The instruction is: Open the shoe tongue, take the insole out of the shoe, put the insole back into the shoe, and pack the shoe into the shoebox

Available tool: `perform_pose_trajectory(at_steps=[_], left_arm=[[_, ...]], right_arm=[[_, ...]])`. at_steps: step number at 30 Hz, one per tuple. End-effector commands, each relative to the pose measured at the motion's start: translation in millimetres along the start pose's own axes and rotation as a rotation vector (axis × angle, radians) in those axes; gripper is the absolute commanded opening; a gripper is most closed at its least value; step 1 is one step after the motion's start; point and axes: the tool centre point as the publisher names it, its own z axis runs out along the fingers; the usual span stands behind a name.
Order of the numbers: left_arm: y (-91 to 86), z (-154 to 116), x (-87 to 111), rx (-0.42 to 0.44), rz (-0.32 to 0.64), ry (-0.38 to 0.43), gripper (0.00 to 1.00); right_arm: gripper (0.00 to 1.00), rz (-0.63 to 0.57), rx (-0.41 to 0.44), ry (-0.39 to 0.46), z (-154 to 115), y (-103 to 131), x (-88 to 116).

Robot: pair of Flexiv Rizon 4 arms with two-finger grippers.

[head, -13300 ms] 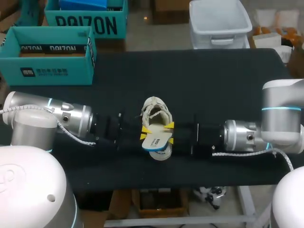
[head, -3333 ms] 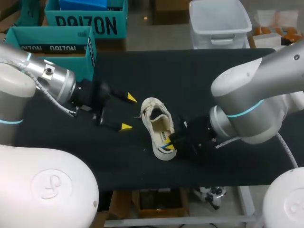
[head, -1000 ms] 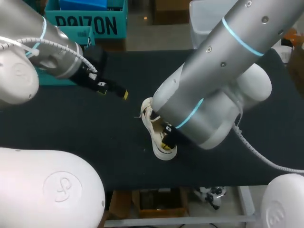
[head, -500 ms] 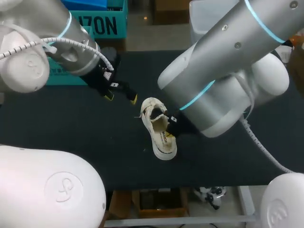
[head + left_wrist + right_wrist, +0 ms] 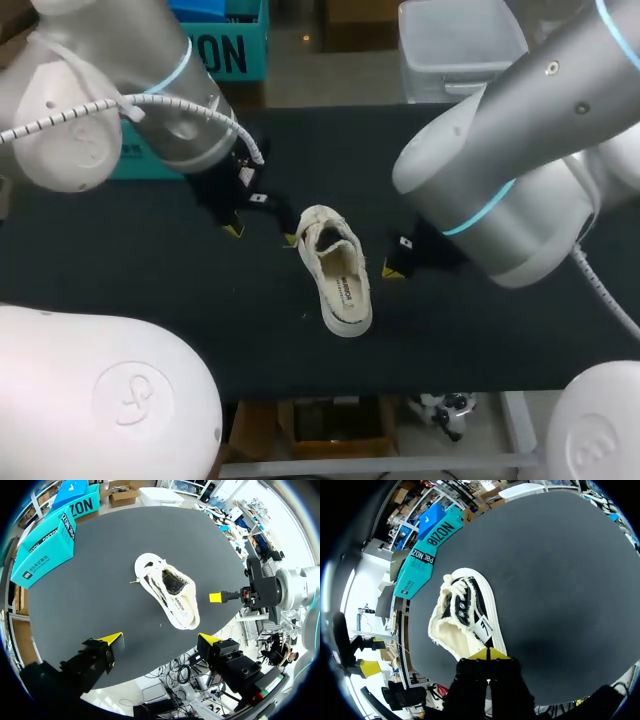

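A cream canvas shoe (image 5: pixel 336 268) lies on the black table, toe pointing to the far side, heel towards the front. Its insole (image 5: pixel 345 288) sits inside, with a printed label showing. My left gripper (image 5: pixel 262 235) stands open just left of the toe, one yellow tip close to the laces. In the left wrist view the shoe (image 5: pixel 170 596) lies ahead of the wide-apart fingers of the left gripper (image 5: pixel 161 639). My right gripper (image 5: pixel 390 270) is shut and holds nothing, a short way right of the shoe. In its own view the right gripper (image 5: pixel 488 654) is close beside the shoe's (image 5: pixel 465 612) side.
The teal shoebox (image 5: pixel 44 550) stands open at the table's far left and is mostly hidden by my left arm in the head view. It also shows beyond the shoe as the teal shoebox (image 5: pixel 414 572) in the right wrist view. Bare black table (image 5: pixel 480 160) lies to the right and at the front.
My right gripper has come out of the shoe's opening and moved right, clear of the shoe. My left gripper has moved up and right.
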Motion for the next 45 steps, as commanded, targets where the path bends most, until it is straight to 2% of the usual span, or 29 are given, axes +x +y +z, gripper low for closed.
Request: perform_pose_trajectory(at_steps=[1, 3, 4, 5, 6, 15, 19, 20, 22, 23, 28, 36, 45], left_arm=[[0.2, 9, 3.9, -0.026, -0.023, -0.027, 1.0], [3.3, 14, 4.3, -0.04, -0.043, -0.036, 1.0], [5.6, 16, 5.1, -0.044, -0.041, -0.037, 1.0], [7.4, 19, 5.7, -0.052, -0.045, -0.033, 1.0], [9.5, 22, 6.8, -0.057, -0.051, -0.039, 1.0], [18.1, 43, 10.7, -0.06, -0.097, -0.059, 1.0], [22.8, 53, 22.0, -0.073, -0.092, -0.115, 1.0], [22.8, 57, 23.7, -0.074, -0.101, -0.134, 1.0], [22.0, 63, 26.2, -0.08, -0.126, -0.156, 1.0], [22.1, 68, 27.7, -0.079, -0.13, -0.165, 1.0], [22.1, 82, 25.8, -0.094, -0.146, -0.175, 1.0], [18.7, 104, 20.2, -0.116, -0.186, -0.188, 1.0], [6.3, 131, 17.4, -0.064, -0.254, -0.199, 1.0]], right_arm=[[0.0, -0.021, 0.055, 0.287, -11, 17, -11], [0.0, -0.022, 0.062, 0.292, -12, 23, -15], [0.24, -0.016, 0.072, 0.308, -14, 28, -17], [0.43, 0.001, 0.073, 0.323, -15, 32, -19], [1.0, 0.001, 0.073, 0.323, -15, 32, -19], [1.0, 0.001, 0.073, 0.323, -15, 32, -19], [1.0, 0.001, 0.073, 0.323, -15, 32, -19], [1.0, -0.043, 0.107, 0.343, -12, 38, -21], [1.0, -0.037, 0.102, 0.254, -14, 48, -22], [1.0, -0.085, 0.119, 0.249, -16, 51, -20], [1.0, -0.16, 0.178, 0.15, -22, 62, -20], [1.0, -0.34, 0.206, 0.049, -21, 72, -29], [1.0, -0.524, 0.242, -0.019, -16, 87, -42]])
